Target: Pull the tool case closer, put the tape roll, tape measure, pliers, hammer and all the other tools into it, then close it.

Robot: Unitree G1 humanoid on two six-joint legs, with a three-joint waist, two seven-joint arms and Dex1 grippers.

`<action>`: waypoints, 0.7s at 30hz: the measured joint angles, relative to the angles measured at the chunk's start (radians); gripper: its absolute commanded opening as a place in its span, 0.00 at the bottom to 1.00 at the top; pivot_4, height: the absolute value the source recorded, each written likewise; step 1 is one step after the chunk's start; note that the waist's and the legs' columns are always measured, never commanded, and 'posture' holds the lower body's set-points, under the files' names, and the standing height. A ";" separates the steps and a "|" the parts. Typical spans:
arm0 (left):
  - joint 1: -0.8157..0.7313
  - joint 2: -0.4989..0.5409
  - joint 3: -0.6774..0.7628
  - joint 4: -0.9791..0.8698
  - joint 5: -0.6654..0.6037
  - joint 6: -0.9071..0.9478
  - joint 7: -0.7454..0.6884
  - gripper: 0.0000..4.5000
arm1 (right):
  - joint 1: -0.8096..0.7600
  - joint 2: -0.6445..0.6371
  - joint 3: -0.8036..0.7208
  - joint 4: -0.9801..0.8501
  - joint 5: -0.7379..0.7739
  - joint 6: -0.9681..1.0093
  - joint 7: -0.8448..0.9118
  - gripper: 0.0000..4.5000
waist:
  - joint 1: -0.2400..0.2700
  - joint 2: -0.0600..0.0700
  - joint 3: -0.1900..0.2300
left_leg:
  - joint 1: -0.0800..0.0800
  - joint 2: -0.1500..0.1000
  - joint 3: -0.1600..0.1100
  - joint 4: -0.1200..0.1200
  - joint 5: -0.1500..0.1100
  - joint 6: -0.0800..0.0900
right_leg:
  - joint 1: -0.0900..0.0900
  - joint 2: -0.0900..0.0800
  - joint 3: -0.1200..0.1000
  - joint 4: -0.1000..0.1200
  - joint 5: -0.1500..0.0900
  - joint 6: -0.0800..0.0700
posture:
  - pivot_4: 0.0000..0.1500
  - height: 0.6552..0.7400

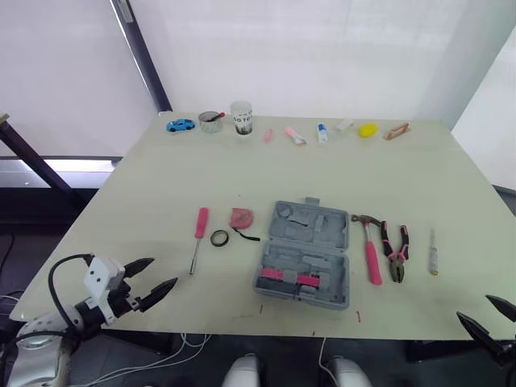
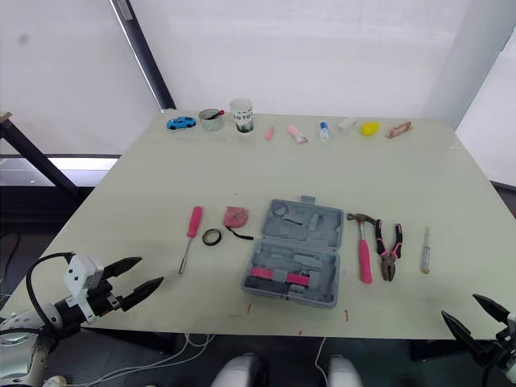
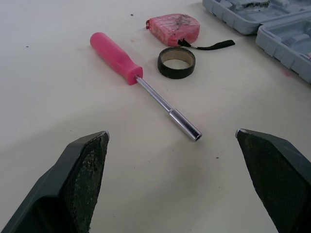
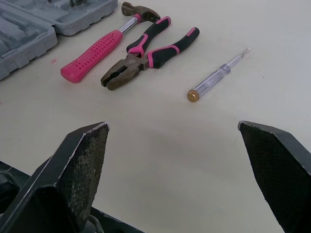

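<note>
The grey tool case (image 1: 306,254) lies open on the table (image 1: 145,185), toward its near edge, with the tape measure (image 1: 241,218), tape roll (image 1: 219,238) and pink screwdriver (image 1: 198,234) to its left and the hammer (image 1: 369,246), pliers (image 1: 396,250) and clear tester screwdriver (image 1: 433,256) to its right. The left gripper (image 1: 164,272) hovers at the table's near left corner, and the right gripper (image 1: 474,307) at its near right corner. Each has its fingers spread wide and grasps nothing.
</note>
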 measured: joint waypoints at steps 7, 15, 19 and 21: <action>0.003 -0.041 -0.018 0.021 0.001 -0.002 -0.005 0.99 | -0.007 -0.002 -0.005 0.074 -0.001 -0.051 0.020 1.00 | 0.000 0.000 0.000 | 0.000 -0.001 0.000 0.000 0.000 0.000 | 0.000 0.000 0.000 0.000 0.000 0.000 | 1.00 1.00; 0.005 -0.043 -0.027 0.027 0.001 -0.002 -0.007 0.99 | 0.002 -0.014 -0.012 0.044 0.001 -0.053 0.007 1.00 | 0.000 0.000 0.000 | 0.000 0.000 0.000 0.000 0.000 0.000 | 0.000 0.000 0.000 0.001 0.000 0.000 | 1.00 1.00; 0.003 -0.033 -0.026 0.027 -0.013 0.021 -0.015 0.99 | 0.005 -0.014 -0.012 -0.017 0.013 -0.021 -0.006 1.00 | 0.000 0.000 0.000 | 0.000 0.000 0.000 0.000 0.000 0.000 | 0.000 0.000 0.000 0.000 0.000 0.000 | 1.00 1.00; -0.011 -0.016 -0.026 0.027 -0.033 0.068 -0.027 0.99 | 0.011 -0.014 -0.009 -0.070 0.023 0.007 -0.013 1.00 | 0.000 0.000 0.000 | 0.000 0.000 0.000 0.000 0.000 0.000 | 0.000 0.000 0.000 0.001 0.000 0.000 | 1.00 1.00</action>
